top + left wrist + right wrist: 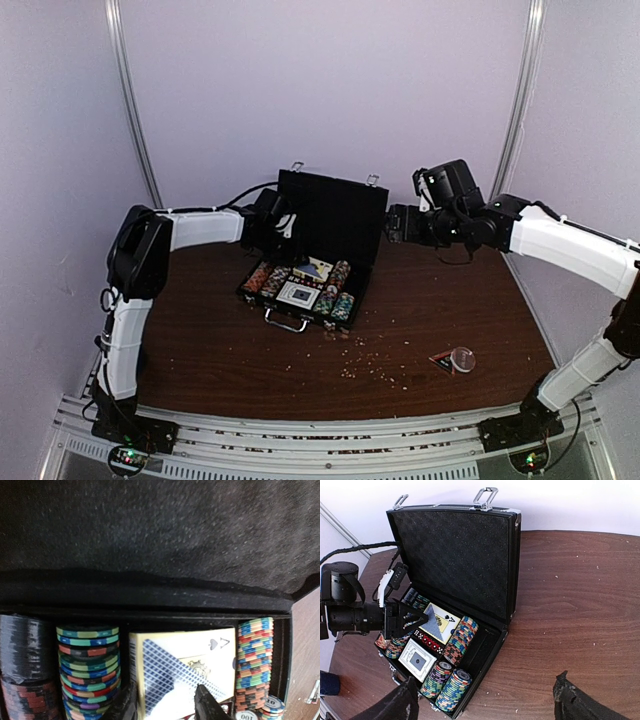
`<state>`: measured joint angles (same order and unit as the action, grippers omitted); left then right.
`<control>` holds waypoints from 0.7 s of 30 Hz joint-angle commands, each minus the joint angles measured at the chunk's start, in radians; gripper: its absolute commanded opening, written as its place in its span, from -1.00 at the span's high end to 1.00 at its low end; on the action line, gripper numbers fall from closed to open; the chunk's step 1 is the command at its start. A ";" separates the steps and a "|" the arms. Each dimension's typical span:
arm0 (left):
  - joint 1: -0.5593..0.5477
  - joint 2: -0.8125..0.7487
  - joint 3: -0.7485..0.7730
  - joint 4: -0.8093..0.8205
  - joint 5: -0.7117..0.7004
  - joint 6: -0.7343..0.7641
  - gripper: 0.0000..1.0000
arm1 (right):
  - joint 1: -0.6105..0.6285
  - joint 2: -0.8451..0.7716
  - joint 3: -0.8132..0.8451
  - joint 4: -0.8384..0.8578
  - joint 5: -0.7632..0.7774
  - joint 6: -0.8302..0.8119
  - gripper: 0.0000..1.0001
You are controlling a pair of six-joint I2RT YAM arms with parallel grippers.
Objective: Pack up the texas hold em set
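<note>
The black case (366, 268) stands open mid-table with its lid (455, 560) upright. It holds rows of multicoloured chips (460, 639), an ace-of-spades card deck box (439, 622), a second deck box (417, 660) and a row of red dice (430, 642). My left gripper (279, 228) is open and reaches in from the case's left. Its fingers (207, 705) straddle the ace deck box (185, 665) without closing on it. My right gripper (398, 222) is open and empty, hovering right of the lid, its fingers (575, 700) spread wide over the table.
A clear round dish (462, 358) and a small dark item (440, 360) lie on the brown table at the front right. Crumbs (360, 360) are scattered in front of the case. The case handle (285, 322) faces the near edge. White walls stand close on all sides.
</note>
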<state>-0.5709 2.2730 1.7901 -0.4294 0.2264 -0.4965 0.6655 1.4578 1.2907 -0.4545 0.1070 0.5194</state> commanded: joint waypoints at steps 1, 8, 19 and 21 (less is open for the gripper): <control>-0.017 0.036 0.029 0.012 -0.005 -0.005 0.23 | -0.013 -0.029 0.016 -0.010 0.010 -0.017 -0.84; -0.045 0.082 0.070 0.012 0.029 -0.009 0.27 | -0.024 -0.030 0.018 -0.015 0.009 -0.025 -0.85; -0.046 -0.055 0.060 -0.046 -0.145 -0.027 -0.13 | -0.062 -0.068 -0.007 -0.118 0.125 0.013 -0.85; -0.047 -0.130 0.011 -0.044 -0.181 -0.037 -0.25 | -0.083 -0.089 -0.042 -0.155 0.150 0.042 -0.86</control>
<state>-0.6098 2.3047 1.8469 -0.4774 0.1261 -0.5179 0.6151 1.4303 1.2888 -0.5213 0.1661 0.5125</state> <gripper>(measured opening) 0.573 0.925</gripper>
